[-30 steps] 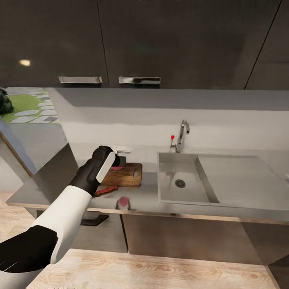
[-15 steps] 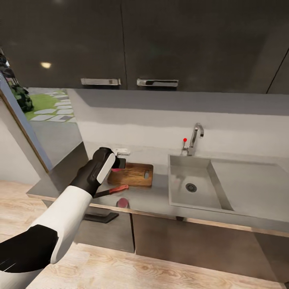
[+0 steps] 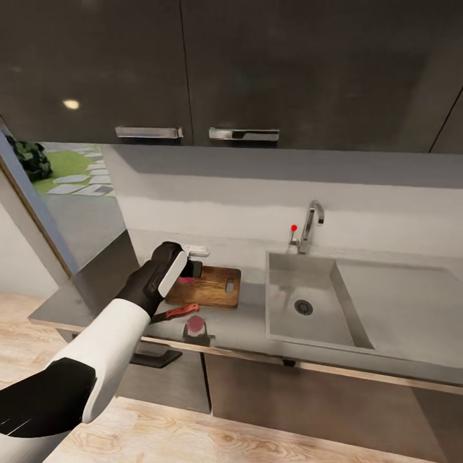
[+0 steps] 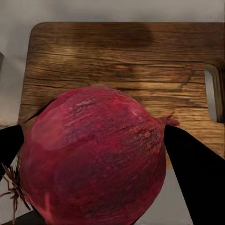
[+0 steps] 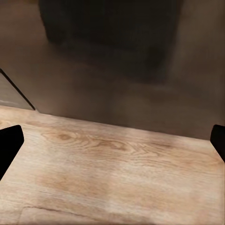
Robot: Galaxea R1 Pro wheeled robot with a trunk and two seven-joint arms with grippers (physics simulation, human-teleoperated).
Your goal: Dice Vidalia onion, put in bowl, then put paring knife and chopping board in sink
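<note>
Your left fingers clamped onion above board; board's left end partly hidden behind arm in head view. Knife on surface beside board. Right fingers spread over floor.

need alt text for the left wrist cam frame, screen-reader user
A dark red Vidalia onion sits clamped between the left gripper's two black fingers, held above a brown wooden chopping board. The board's slot-shaped handle hole is at one short edge.
</note>
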